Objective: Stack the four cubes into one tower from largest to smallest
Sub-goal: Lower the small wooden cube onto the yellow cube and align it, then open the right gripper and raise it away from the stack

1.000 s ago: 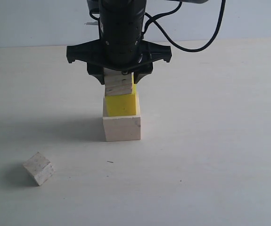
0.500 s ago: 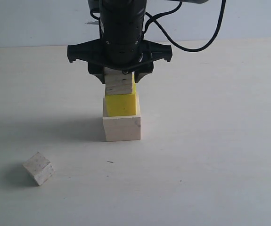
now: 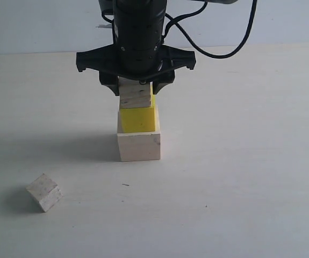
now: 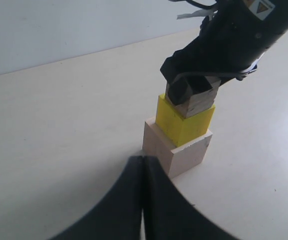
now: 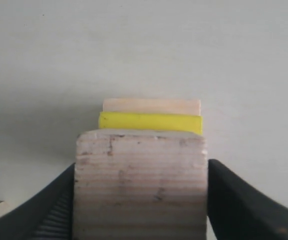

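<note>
Your right gripper (image 3: 137,87) is down over the tower (image 3: 139,126). Its two black fingers press against opposite sides of the layered-grain wood cube (image 3: 135,98), so it is clamped on that cube. The cube's bottom face meets the top of the yellow cube (image 3: 138,119), and it is turned a touch off square to it. The yellow cube rests on the large pale wood cube (image 3: 138,147), with a sliver of the pale top showing beside it. On the white table (image 3: 240,161), well apart toward the lower left of the exterior view, the small whitish cube (image 3: 44,192) lies alone, corner-on to the camera. Your left gripper (image 4: 142,161) hangs clear of the stack, jaws pressed together, holding nothing.
</note>
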Motion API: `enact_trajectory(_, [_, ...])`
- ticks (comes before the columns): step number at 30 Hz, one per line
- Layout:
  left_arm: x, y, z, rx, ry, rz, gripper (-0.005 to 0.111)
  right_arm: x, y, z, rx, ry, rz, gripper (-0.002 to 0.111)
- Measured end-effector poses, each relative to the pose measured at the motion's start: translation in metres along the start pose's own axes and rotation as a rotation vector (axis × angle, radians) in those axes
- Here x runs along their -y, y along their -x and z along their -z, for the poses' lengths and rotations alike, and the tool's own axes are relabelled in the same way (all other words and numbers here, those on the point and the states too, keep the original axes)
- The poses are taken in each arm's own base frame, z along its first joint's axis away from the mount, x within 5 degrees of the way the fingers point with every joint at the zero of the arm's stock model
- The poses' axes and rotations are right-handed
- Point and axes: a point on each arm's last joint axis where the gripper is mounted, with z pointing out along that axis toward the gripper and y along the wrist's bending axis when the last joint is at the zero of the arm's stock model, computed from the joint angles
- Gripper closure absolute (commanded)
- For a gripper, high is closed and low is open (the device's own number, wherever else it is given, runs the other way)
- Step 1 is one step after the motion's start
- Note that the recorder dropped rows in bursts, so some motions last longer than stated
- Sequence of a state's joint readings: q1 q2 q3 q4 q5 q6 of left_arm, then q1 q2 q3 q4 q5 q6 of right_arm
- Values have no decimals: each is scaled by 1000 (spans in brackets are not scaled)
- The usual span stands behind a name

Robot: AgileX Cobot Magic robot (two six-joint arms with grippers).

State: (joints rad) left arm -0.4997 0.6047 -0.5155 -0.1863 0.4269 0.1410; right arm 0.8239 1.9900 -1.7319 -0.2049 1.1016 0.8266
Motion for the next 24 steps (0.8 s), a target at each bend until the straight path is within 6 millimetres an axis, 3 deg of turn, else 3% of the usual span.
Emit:
enact_trajectory(4, [0, 0, 0, 0, 0, 0, 107, -2, 0, 0, -1, 21, 3, 31])
enact_trajectory(13, [0, 0, 0, 0, 0, 0, 107, -3, 0, 1, -1, 33, 2, 30])
enact_trajectory(24, [0, 0, 2, 8, 0, -1, 107, 9, 5, 40, 81, 36, 10, 30])
